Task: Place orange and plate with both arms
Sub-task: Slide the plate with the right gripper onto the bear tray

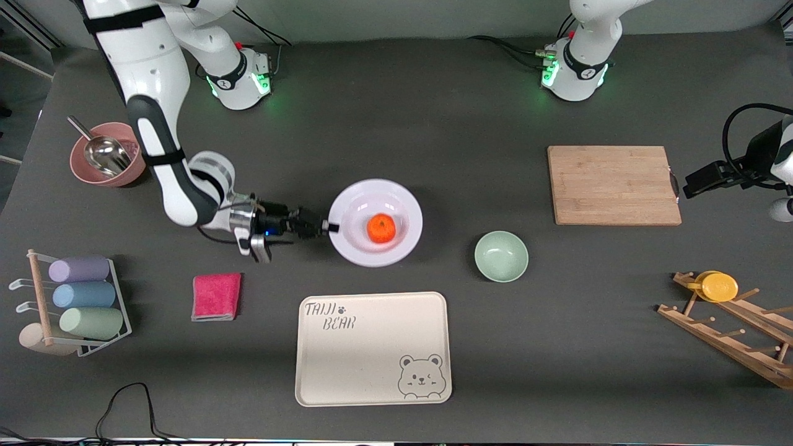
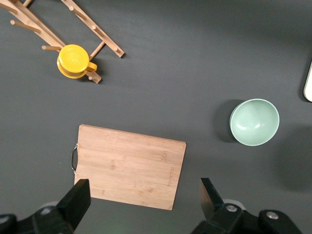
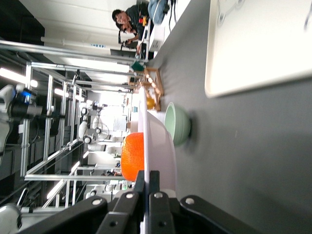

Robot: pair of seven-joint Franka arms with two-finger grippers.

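The pale plate (image 1: pixel 372 189) is held up over the table's middle, with the orange (image 1: pixel 381 228) in its shallow centre. My right gripper (image 1: pixel 332 227) reaches in well above the table from the right arm's end and is shut on the plate's rim. The right wrist view shows the plate (image 3: pixel 163 141) edge-on, the orange (image 3: pixel 132 156) on it, and my right gripper (image 3: pixel 147 178) pinching the rim. My left gripper (image 1: pixel 694 183) hangs high over the cutting board's end, open and holding nothing. In the left wrist view the left gripper (image 2: pixel 144 190) has its fingers spread wide above the board (image 2: pixel 129 168).
A mint-green bowl (image 1: pixel 501 256) sits beside the plate toward the left arm's end. The cream bear tray (image 1: pixel 373 349) lies nearer the camera. Also here: cutting board (image 1: pixel 613 184), pink cloth (image 1: pixel 216 297), pink bowl with scoop (image 1: pixel 105 155), cup rack (image 1: pixel 74 303), wooden rack with yellow cup (image 1: pixel 718 286).
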